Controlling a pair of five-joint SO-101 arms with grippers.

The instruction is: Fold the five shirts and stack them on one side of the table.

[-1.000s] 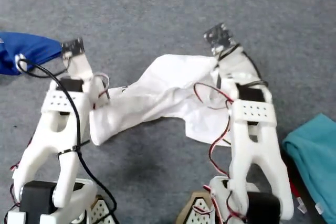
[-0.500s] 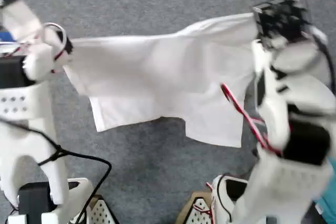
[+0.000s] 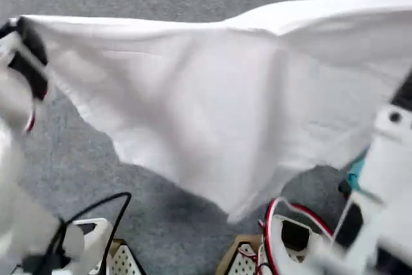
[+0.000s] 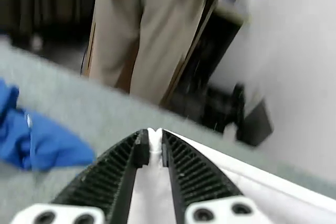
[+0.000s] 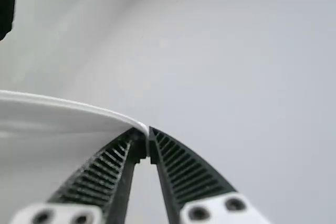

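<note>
Each pinching an upper corner, the left end effector [image 4: 153, 148] and right end effector [image 5: 143, 148] hold a seemingly light, limp white shirt [image 3: 212, 94] stretched above the surface [image 3: 161, 227].

This looks like a robotics lab or workroom. A bench [image 3: 164, 227] covered in grey felt carries white plastic arm bases [image 3: 248, 257] at its near edge, with bare red wires [image 3: 293, 205] and a black cable [image 3: 96, 203] looping loose. Beyond the far edge are a plain white wall [image 4: 294, 51] and dark, wood-edged furniture [image 4: 207, 61].
</note>
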